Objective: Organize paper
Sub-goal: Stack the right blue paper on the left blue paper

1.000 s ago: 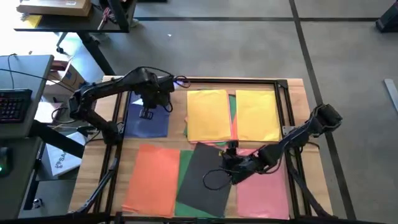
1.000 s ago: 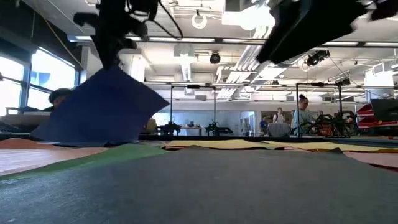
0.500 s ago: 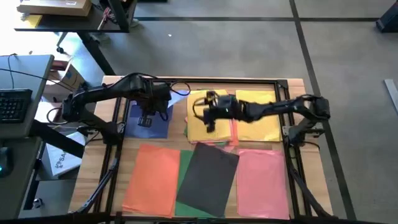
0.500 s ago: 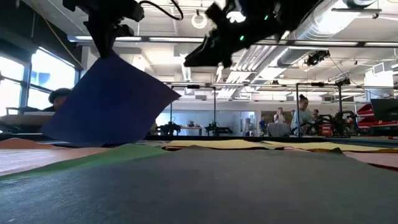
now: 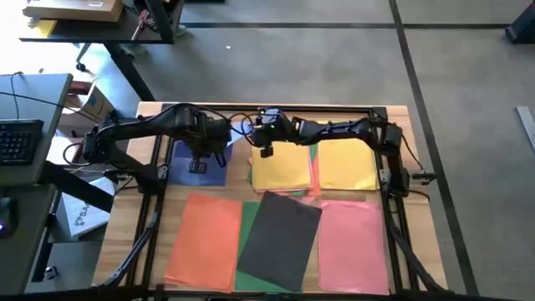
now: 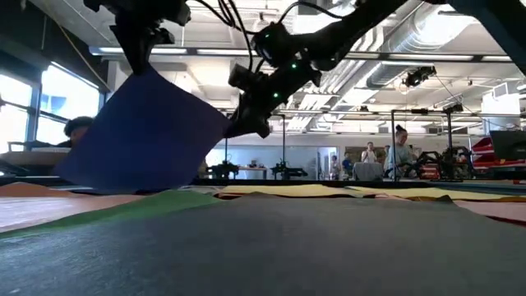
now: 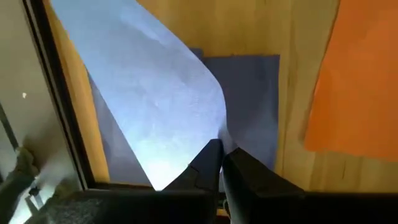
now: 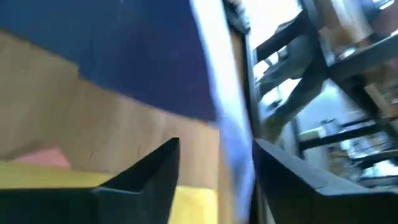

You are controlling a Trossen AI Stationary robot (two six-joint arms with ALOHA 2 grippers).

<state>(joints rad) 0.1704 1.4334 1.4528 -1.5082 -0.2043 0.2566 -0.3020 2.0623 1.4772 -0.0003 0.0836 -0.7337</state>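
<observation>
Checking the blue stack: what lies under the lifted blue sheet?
Under the lifted blue sheet, pinched by the left gripper, more blue paper lies on the table; how many is hidden.

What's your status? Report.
Left gripper shut on blue sheet, lifted. Right gripper open, beside its edge. Nothing in the way.

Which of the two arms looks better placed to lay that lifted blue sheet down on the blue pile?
Probably the left. Its pincer is shut on the raised blue sheet, directly over the blue pile. The right pincer is open, reaching across from the yellow sheets and holding nothing.
</observation>
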